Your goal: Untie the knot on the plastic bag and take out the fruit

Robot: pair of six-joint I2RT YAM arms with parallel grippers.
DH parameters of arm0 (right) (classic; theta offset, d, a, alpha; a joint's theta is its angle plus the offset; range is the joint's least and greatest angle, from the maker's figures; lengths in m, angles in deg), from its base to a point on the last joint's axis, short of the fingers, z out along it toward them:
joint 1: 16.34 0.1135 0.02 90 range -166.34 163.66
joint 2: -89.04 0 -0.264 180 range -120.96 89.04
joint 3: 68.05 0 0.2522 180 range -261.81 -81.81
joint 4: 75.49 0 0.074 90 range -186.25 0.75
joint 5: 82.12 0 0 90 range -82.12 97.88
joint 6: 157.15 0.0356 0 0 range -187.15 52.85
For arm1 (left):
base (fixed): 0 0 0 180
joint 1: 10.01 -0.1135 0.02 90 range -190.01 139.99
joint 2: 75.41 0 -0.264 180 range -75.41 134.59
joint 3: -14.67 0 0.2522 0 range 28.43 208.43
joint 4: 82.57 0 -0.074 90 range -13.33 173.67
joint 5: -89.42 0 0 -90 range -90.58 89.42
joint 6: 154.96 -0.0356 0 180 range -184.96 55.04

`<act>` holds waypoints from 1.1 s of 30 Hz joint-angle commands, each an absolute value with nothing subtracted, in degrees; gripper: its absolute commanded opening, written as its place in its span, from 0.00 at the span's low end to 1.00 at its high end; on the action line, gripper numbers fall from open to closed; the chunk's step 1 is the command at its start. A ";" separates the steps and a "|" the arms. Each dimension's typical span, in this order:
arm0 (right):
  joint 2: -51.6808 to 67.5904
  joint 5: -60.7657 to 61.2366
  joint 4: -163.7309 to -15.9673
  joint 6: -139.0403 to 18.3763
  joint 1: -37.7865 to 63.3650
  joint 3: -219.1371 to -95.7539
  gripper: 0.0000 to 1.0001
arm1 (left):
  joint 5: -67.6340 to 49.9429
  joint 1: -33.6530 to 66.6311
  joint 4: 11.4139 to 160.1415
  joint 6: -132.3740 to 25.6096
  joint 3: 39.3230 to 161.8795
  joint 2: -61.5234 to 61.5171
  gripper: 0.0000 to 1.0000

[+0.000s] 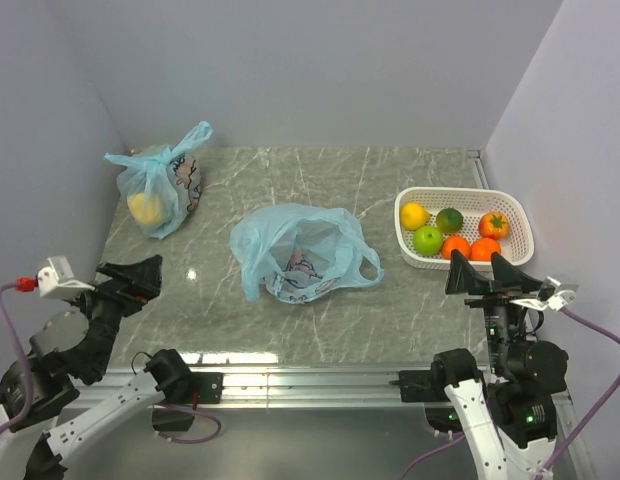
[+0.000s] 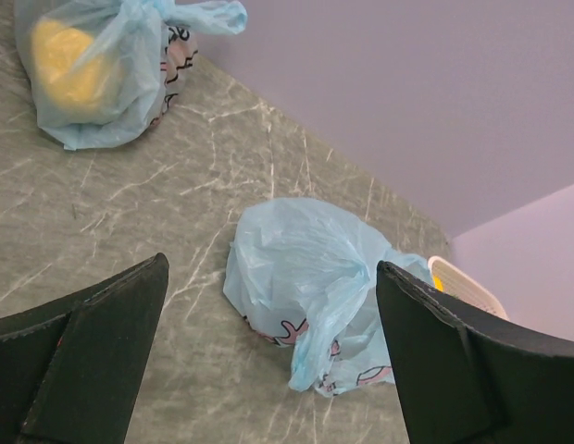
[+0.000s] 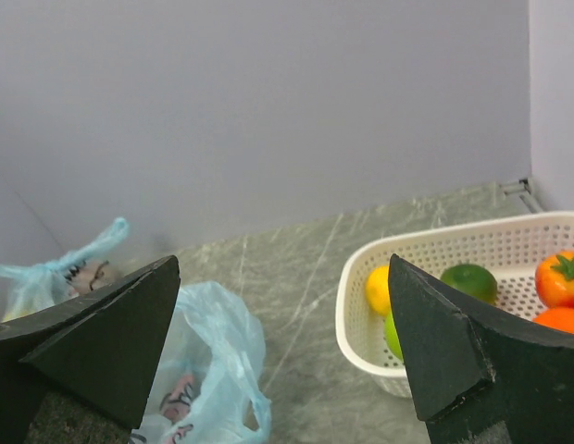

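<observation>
Top external view: the marble table (image 1: 390,320) carries everything, and the plastic bag (image 1: 300,250) lies at its middle, slumped flat with its mouth gaping toward the camera. The knot does not show on it. Its handle loops lie loose, and through the mouth only dark and pink print can be seen, no round shape.

To the right of the bag and well apart from it stands a white basket (image 1: 520,215). Far to the left of the bag, toward the back wall, sits a second blue bag (image 1: 160,190) with its top tied and a yellow lump inside.

The fruit (image 1: 453,245) is in the basket, six pieces packed together: yellow, dark green, red-orange, light green and two orange.

The left gripper (image 1: 140,280) hangs near and left of the bag, off the film, with its jaws spread wide and nothing between them. The right gripper (image 1: 480,275) is near and right of the bag, just in front of the basket, equally wide and empty.

By the look of it, the untying and emptying are finished and the step in hand is drawing clear. To do that well, both arms should come back with jaws apart and raised above the tabletop. The light film would then not catch on a finger and drag, and the right arm would not nudge the basket.
</observation>
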State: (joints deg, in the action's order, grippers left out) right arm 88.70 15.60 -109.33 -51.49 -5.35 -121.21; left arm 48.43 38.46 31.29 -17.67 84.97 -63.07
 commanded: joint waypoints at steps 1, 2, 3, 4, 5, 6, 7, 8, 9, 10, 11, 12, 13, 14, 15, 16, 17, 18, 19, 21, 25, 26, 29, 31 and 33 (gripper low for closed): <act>90.09 17.01 -107.71 -53.17 -4.56 -120.48 1.00 | 52.06 38.51 33.04 -19.44 83.19 -67.22 0.99; 90.00 17.10 -107.62 -53.26 -4.56 -120.31 1.00 | 52.24 38.51 33.40 -19.26 82.67 -67.93 0.99; 89.92 17.54 -107.62 -53.26 -4.47 -120.22 1.00 | 52.85 38.51 33.57 -19.17 82.40 -68.55 0.99; 89.91 17.72 -107.62 -53.35 -4.30 -120.22 1.00 | 53.72 38.51 33.84 -19.08 81.53 -69.77 0.99; 89.83 17.72 -107.62 -53.43 -4.38 -120.13 1.00 | 54.34 38.51 34.62 -19.08 81.17 -70.31 0.99; 89.74 17.81 -107.54 -53.44 -4.30 -119.96 1.00 | 54.78 38.51 34.89 -19.17 80.56 -70.75 0.99; 89.74 17.81 -107.62 -53.35 -4.21 -119.87 1.00 | 55.31 38.51 35.24 -19.26 80.29 -71.45 1.00; 89.74 17.81 -107.62 -53.35 -4.21 -119.69 1.00 | 56.27 38.42 35.68 -19.43 79.94 -71.63 0.99; 89.65 17.72 -107.45 -53.35 -4.30 -119.52 1.00 | 56.54 38.50 35.95 -19.43 79.85 -71.80 0.99; 89.74 17.63 -107.27 -53.26 -4.30 -119.43 1.00 | 56.89 38.51 36.21 -19.61 79.59 -71.98 0.99; 89.74 17.63 -107.27 -53.17 -4.30 -119.25 1.00 | 57.42 38.51 36.47 -19.70 79.50 -71.89 0.99; 89.74 17.63 -107.18 -53.17 -4.30 -119.08 1.00 | 57.68 38.51 36.65 -19.70 79.24 -71.98 0.99; 89.74 17.55 -106.84 -53.08 -4.30 -118.99 1.00 | 57.86 38.51 36.74 -19.79 79.06 -71.81 0.99; 89.56 17.46 -106.74 -53.08 -4.30 -118.90 1.00 | 57.95 38.51 36.83 -19.96 78.88 -71.72 0.99; 89.48 17.28 -106.74 -53.08 -4.30 -118.90 1.00 | 58.04 38.51 36.83 -19.96 78.62 -71.72 0.99; 89.48 17.28 -106.48 -53.00 -4.30 -118.90 1.00 | 57.95 38.51 36.65 -19.79 78.53 -71.63 0.99; 89.39 17.02 -106.57 -53.00 -4.30 -118.81 1.00 | 57.86 38.51 36.65 -19.44 78.44 -71.63 0.99; 89.30 16.93 -106.48 -53.00 -4.30 -118.73 1.00 | 57.69 38.51 36.57 -19.26 78.09 -71.54 0.99; 89.30 16.93 -106.48 -52.91 -4.30 -118.73 1.00 | 57.69 38.42 36.48 -19.17 77.92 -71.63 0.99; 89.30 16.75 -106.31 -52.82 -4.21 -118.46 1.00 | 57.51 38.51 36.39 -18.82 77.48 -71.63 0.99; 89.48 16.67 -106.22 -52.82 -4.30 -118.20 1.00 | 57.33 38.51 36.56 -18.56 77.04 -71.63 0.99; 89.48 16.75 -106.22 -52.82 -4.30 -118.20 1.00 | 57.34 38.51 36.74 -18.64 77.04 -71.54 0.99; 89.74 16.84 -106.30 -52.82 -4.30 -118.11 1.00 | 57.69 38.51 37.26 -19.08 76.86 -71.46 0.99; 89.74 16.75 -106.39 -52.82 -4.30 -118.02 1.00 | 57.77 38.51 37.79 -19.52 76.68 -71.45 0.99; 89.74 16.67 -106.39 -52.73 -4.30 -117.94 1.00 | 57.78 38.51 38.06 -19.52 76.51 -71.37 0.99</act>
State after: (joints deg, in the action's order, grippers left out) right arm 88.70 16.87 -108.52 -52.10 -4.70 -118.08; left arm 56.65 38.46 35.84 -18.44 76.90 -71.57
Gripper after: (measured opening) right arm 0.996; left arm 0.994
